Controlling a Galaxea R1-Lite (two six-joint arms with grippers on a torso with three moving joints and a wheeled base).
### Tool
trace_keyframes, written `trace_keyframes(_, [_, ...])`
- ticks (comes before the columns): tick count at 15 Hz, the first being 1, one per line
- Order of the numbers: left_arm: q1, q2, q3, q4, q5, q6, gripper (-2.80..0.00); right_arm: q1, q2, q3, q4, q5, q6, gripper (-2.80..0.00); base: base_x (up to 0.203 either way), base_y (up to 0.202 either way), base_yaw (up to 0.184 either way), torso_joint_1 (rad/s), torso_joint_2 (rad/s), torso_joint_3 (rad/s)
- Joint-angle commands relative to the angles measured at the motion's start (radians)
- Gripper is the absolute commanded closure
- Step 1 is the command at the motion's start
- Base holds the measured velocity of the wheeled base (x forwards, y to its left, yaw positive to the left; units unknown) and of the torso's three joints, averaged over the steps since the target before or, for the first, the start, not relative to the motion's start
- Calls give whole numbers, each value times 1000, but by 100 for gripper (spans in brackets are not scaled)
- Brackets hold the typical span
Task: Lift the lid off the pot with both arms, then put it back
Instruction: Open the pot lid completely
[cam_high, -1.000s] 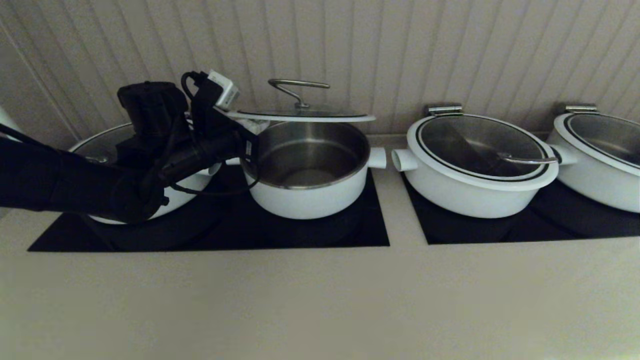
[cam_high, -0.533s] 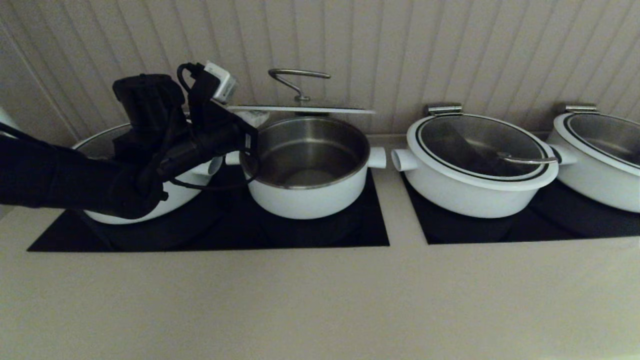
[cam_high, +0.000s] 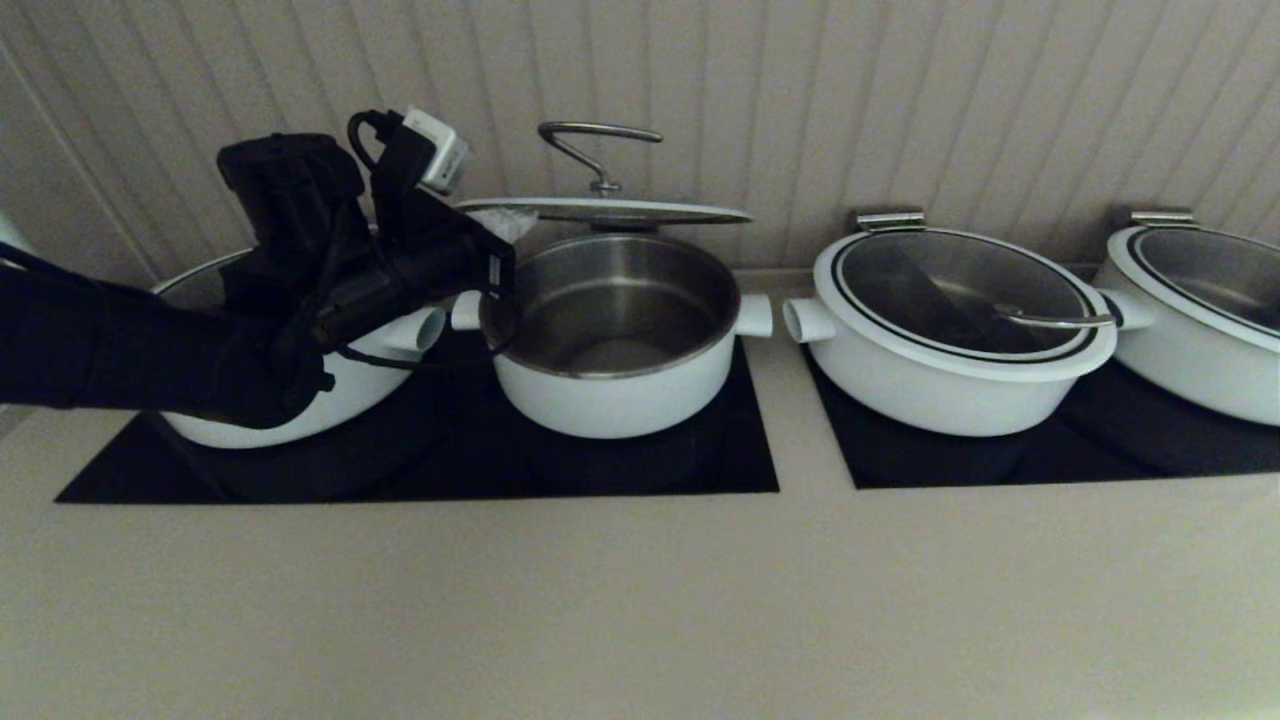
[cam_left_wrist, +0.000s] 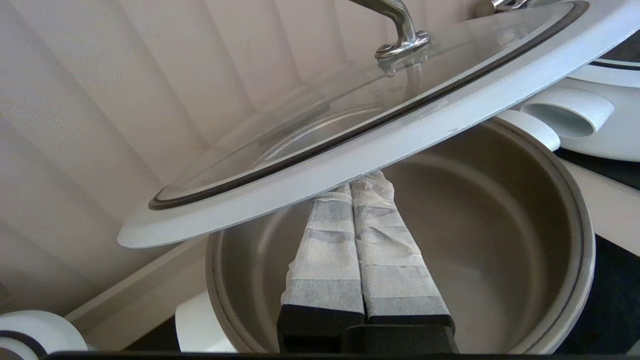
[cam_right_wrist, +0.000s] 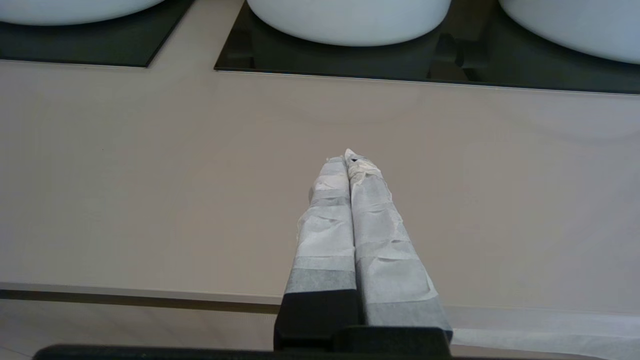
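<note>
The lid (cam_high: 600, 211) is tipped up on its hinge at the pot's back, its wire handle up. The pot stands open on the black hob with its steel inside showing. My left gripper (cam_high: 505, 225) is at the lid's left edge. In the left wrist view its fingers are shut together, and the left gripper (cam_left_wrist: 362, 182) has its tips under the lid's white rim (cam_left_wrist: 350, 150), over the pot (cam_left_wrist: 500, 240). Nothing is between the fingers. My right gripper (cam_right_wrist: 348, 159) is shut and empty over the counter, out of the head view.
A wide white pot (cam_high: 340, 400) sits behind my left arm. Two wider lidded pots (cam_high: 950, 370) (cam_high: 1200, 330) stand to the right on a second black hob (cam_high: 1000, 460). A ribbed wall (cam_high: 800, 100) runs close behind. The beige counter (cam_high: 640, 600) lies in front.
My left arm has risen and tipped the lid further up. The lid's front edge has come up, so it tilts further from level. The pot has not moved.
</note>
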Motion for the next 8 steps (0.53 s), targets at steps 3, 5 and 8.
trace_keyframes(3, [0,0,-27,-5,-1,2,0,0,2,0,0,0,-1,0,0,0,0,0,0,0])
trace_keyframes(5, [0,-2,-27,-5,-1,2,0,0,1,0,0,0,0,0,0,0,0,0,0,0])
trace_keyframes(8, [0,-3,-27,-5,3,2,0,0,2,0,0,0,0,0,0,0,0,0,0,0])
